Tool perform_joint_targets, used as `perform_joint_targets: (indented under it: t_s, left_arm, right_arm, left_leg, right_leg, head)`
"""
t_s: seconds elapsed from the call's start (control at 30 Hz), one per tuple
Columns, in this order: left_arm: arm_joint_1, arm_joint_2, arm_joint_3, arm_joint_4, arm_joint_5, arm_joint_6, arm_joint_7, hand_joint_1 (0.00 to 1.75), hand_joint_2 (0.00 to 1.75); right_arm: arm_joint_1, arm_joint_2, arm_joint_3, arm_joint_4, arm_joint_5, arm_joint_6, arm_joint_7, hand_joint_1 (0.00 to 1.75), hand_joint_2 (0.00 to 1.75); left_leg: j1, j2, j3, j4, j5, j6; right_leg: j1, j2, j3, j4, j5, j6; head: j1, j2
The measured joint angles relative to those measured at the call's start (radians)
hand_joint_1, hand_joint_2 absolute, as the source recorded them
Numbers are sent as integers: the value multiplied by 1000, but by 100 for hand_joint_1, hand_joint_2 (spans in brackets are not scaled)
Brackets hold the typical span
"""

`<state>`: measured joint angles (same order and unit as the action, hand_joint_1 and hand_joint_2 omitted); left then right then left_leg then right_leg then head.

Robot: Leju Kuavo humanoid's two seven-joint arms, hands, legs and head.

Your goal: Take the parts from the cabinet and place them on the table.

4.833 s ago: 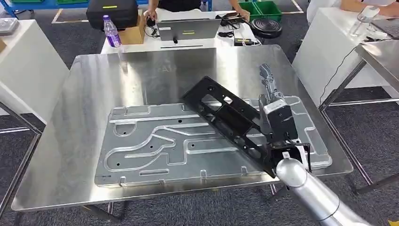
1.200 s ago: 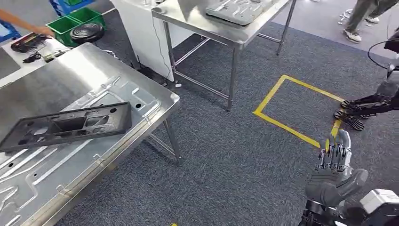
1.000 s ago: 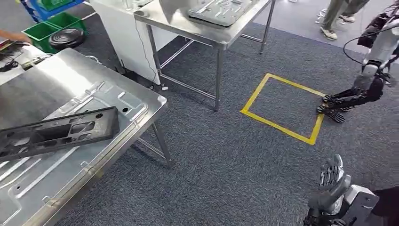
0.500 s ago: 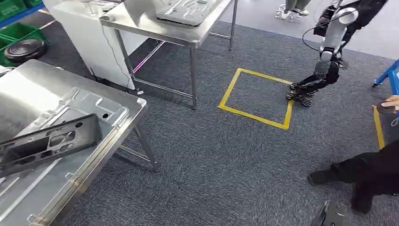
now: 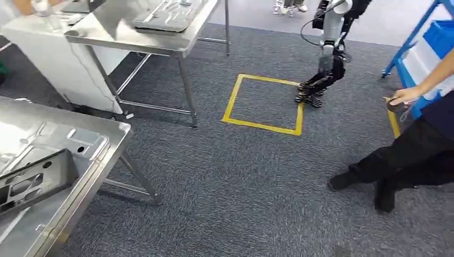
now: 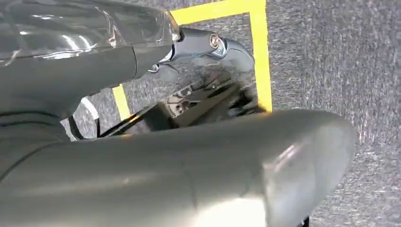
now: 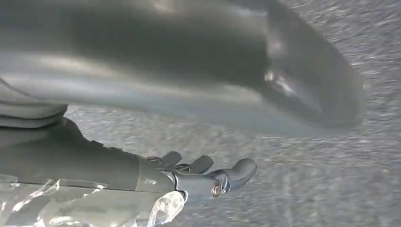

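A: Where is the part now?

B: The flat black plastic bracket with cut-out slots (image 5: 33,182) lies on the ribbed silver metal panel (image 5: 80,143) that covers the stainless steel desk (image 5: 93,176), at the left edge of the head view. Nothing holds it, so by the look of it one part is already delivered.

A: And the robot hands?

B: The left robot hand (image 6: 208,45) hangs over grey carpet (image 5: 230,176) beside a yellow tape line (image 6: 261,52); its fingers lie loosely apart with nothing between them. The right robot hand (image 7: 208,177) is likewise empty, fingers spread above the carpet. Clear plastic wrap shows along that arm.

A: So which step is this?

B: Judging from the head view, which looks away from the desk across the floor, the robot is between deliveries and heading for another part. The cabinet itself cannot be made out; a blue frame (image 5: 412,37) at the far right may be shelving, but that is uncertain.

A: What does the next move call for?

B: Finding the cabinet and walking to it without trouble. A person in dark trousers (image 5: 407,160) stands close on the right, and another legged robot (image 5: 326,59) stands by the yellow tape square (image 5: 263,103), near a second steel table (image 5: 160,32). Both would need a wide berth.
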<state>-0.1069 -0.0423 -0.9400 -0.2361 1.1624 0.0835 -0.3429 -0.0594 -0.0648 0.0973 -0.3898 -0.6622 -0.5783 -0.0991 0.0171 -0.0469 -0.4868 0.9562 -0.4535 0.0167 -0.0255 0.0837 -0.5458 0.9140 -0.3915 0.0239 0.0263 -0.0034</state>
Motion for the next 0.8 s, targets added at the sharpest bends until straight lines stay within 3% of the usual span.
perform_joint_targets:
  t_s: [0.03,0.1,0.17,0.2,0.23,0.27,0.33,0.37,0.4,0.43,0.47,0.5,0.53,0.57,0.67,0.7,0.73,0.8]
  left_arm:
    - [1,1,0,0,0,0,0,0,0]
    - [0,1,0,0,0,0,0,0,0]
    - [-1,1,0,0,0,0,0,0,0]
    - [-5,1,0,0,0,0,0,0,0]
    - [-5,2,0,0,1,0,-2,0,0]
    - [-3,1,0,0,1,0,-2,0,0]
    - [3,1,0,0,1,0,-2,0,0]
    - [4,2,0,0,1,0,-2,0,0]
    - [3,2,0,0,2,0,-1,0,0]
    - [2,2,0,0,3,0,-1,0,0]
    - [2,2,0,0,5,0,-1,0,0]
    - [2,2,0,0,8,0,0,0,0]
    - [2,3,0,0,10,0,0,0,0]
    - [1,5,0,0,15,1,2,0,0]
    - [-5,8,1,0,19,1,3,0,0]
    - [-7,9,1,0,19,1,3,0,0]
    - [-7,11,1,0,20,1,3,0,0]
    - [-3,13,1,0,23,1,3,0,0]
  right_arm:
    - [-8,0,11,16,7,7,8,0,0]
    - [-12,2,30,35,16,14,21,0,0]
    - [-11,2,46,62,24,18,47,0,0]
    - [-11,3,54,71,27,22,58,0,0]
    - [-11,4,64,76,34,25,77,0,0]
    - [-15,5,70,79,34,28,89,0,0]
    - [-23,7,86,92,35,34,110,0,0]
    - [-22,9,95,99,37,34,118,0,0]
    - [-20,10,102,103,37,34,125,0,0]
    - [-18,11,104,106,38,34,127,0,0]
    - [-19,11,109,109,42,34,127,0,0]
    - [-20,11,114,110,43,34,127,0,0]
    - [-23,15,121,111,45,34,127,0,0]
    - [-26,16,125,112,46,34,130,0,0]
    - [-23,19,137,120,46,34,133,0,0]
    - [-23,19,140,124,47,34,134,0,0]
    - [-24,21,145,124,48,34,135,0,0]
    - [-29,22,151,125,52,34,135,0,0]
  left_leg:
    - [0,-47,17,-50,3,1]
    - [-4,-25,11,-41,2,6]
    - [-5,-5,11,-43,10,26]
    - [-4,8,12,-47,16,34]
    - [-6,15,10,-47,17,40]
    - [-9,31,10,-47,17,45]
    - [-17,64,8,-46,16,48]
    - [-19,79,8,-46,15,49]
    - [-20,90,8,-46,15,48]
    - [-20,99,9,-45,13,47]
    - [-20,111,11,-45,11,45]
    - [-20,119,14,-44,8,41]
    - [-29,130,16,-40,2,33]
    - [-31,136,15,-37,-3,26]
    - [-27,159,20,-36,-6,15]
    - [-20,139,17,-28,-15,5]
    - [-18,100,3,11,-44,1]
    - [-16,69,-78,185,-134,-2]
  right_leg:
    - [8,14,-7,7,0,8]
    - [6,32,-16,7,5,19]
    - [-1,52,-22,5,10,34]
    - [-4,19,-26,22,-1,33]
    - [1,-32,-50,71,-39,33]
    - [2,-54,-86,151,-85,34]
    - [2,-68,-164,327,-158,38]
    - [1,-70,-178,364,-164,39]
    - [2,-73,-166,346,-148,40]
    - [2,-78,-131,286,-117,39]
    - [2,-89,-75,189,-76,38]
    - [2,-112,-24,101,-44,37]
    - [8,-167,9,35,-47,36]
    - [13,-143,9,33,-41,21]
    - [19,-118,3,35,-42,5]
    - [13,-111,4,32,-37,-3]
    - [13,-102,2,32,-36,-7]
    - [13,-77,-4,32,-32,-19]
  head:
    - [0,0]
    - [2,0]
    - [2,0]
    - [2,0]
    - [5,0]
    - [6,0]
    - [6,0]
    - [5,0]
    - [6,0]
    - [6,0]
    - [6,0]
    - [6,0]
    - [6,0]
    - [3,0]
    - [3,0]
    - [3,0]
    - [1,0]
    - [1,0]
